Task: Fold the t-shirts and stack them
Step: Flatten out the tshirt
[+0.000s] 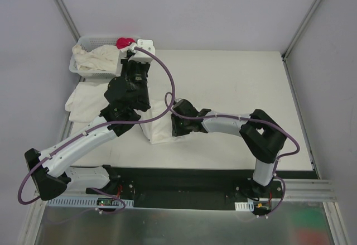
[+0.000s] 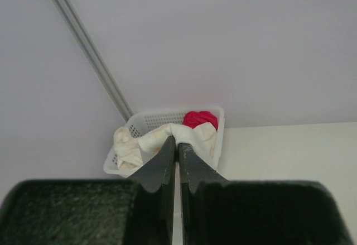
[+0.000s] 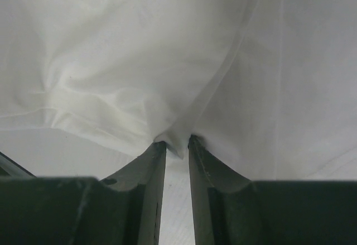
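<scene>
A white t-shirt [image 1: 157, 126] lies bunched on the table in front of the arms. My right gripper [image 1: 173, 125] is at its right edge. In the right wrist view the gripper [image 3: 177, 144] is closing on a pinched fold of this t-shirt [image 3: 139, 72], which fills the frame. A second white t-shirt [image 1: 83, 97] lies flat at the left. A crumpled cream one [image 1: 99, 58] fills the basket. My left gripper [image 1: 130, 56] is held high near the basket, shut on a piece of white cloth.
A white lattice basket [image 1: 89, 39] stands at the back left corner against the wall, also seen ahead in the left wrist view [image 2: 152, 116]. A pink-red cloth [image 1: 125, 42] [image 2: 201, 118] sits at its right end. Bare table [image 1: 234, 83] extends to the right.
</scene>
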You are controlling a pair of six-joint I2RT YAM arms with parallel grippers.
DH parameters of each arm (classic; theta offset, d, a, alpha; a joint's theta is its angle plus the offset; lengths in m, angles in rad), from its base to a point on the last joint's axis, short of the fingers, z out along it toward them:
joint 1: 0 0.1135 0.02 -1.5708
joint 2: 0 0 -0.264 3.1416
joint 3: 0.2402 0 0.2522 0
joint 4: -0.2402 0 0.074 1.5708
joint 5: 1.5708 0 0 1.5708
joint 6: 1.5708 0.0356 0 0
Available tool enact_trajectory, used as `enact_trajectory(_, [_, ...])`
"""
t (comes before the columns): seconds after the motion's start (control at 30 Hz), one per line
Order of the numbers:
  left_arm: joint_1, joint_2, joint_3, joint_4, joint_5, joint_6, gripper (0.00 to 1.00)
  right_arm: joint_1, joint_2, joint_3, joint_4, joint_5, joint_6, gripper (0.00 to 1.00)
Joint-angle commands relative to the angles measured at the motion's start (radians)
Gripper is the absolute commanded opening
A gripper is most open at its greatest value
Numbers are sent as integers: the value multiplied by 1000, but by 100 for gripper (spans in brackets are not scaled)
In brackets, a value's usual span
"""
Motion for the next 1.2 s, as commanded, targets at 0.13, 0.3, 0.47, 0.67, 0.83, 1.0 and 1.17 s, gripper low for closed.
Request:
enact_trajectory(0.13, [-2, -26, 1, 72, 10, 16, 0, -3, 31, 46, 26, -3, 11, 4])
enact_trajectory(0.3, [1, -26, -5, 77, 9, 16, 0, -4, 8, 37, 24, 14, 11, 1])
enact_trajectory(0.47, [12, -26, -21, 84, 7, 7, 0, -26, -33, 18, 1, 35, -2, 1])
enact_trajectory(0.67, [26, -14, -48, 75, -2, -28, 0, -102, -133, -9, -40, 100, -20, 1])
enact_trajectory(0.83, [38, 3, -53, 32, 6, -82, 0, -234, -203, -32, -56, 120, -35, 1])
enact_trajectory(1.0, [55, 30, -56, 25, 7, -91, 0, -352, -265, -45, -71, 187, -60, 1])
enact_trajectory(1.17, [102, 53, -100, 94, 15, -88, 0, -481, -338, -63, -54, 245, -48, 1])
